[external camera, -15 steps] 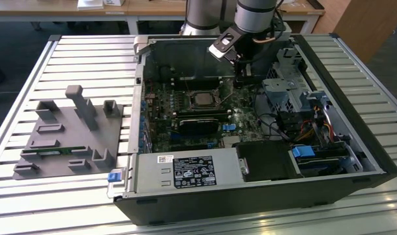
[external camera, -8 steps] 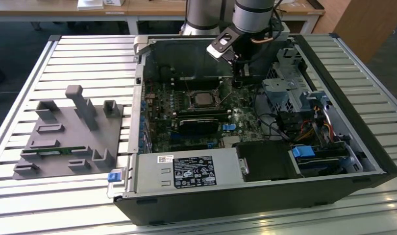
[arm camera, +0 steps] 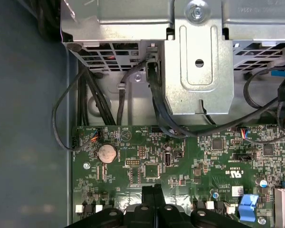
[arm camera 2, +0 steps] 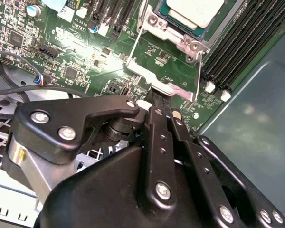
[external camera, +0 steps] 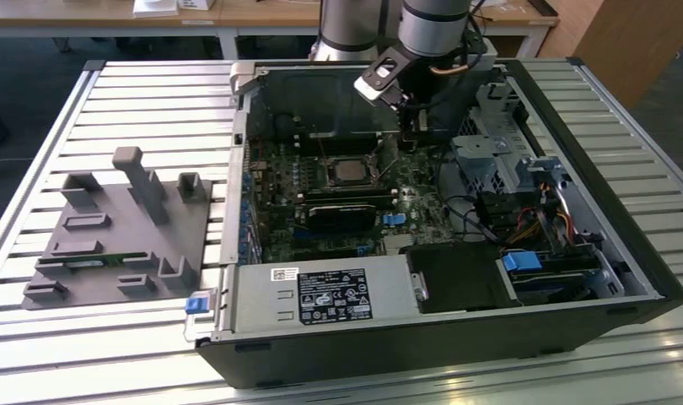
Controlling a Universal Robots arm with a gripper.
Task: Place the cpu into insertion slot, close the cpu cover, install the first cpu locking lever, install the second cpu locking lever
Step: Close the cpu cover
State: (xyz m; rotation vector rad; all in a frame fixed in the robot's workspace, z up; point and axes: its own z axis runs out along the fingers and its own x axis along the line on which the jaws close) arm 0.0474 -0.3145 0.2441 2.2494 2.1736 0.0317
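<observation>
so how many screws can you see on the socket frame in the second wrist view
2. One screw sits at the frame's corner beside the cpu; the other at the next corner, nearer the memory slots. More may lie outside the picture.

exterior view: up high, well back, angled down on whole open pc case [external camera: 432, 346] on table [external camera: 150, 101]. both wrist views: super close, peering past gripper [arm camera 2: 157, 95] [arm camera: 152, 189] at motherboard [arm camera 2: 85, 52] [arm camera: 190, 156]. second wrist view slanted toward cpu [arm camera 2: 194, 9], first wrist view square-on toward drive cage [arm camera: 199, 71]. motherboard [external camera: 280, 177] shared by all three.
</observation>
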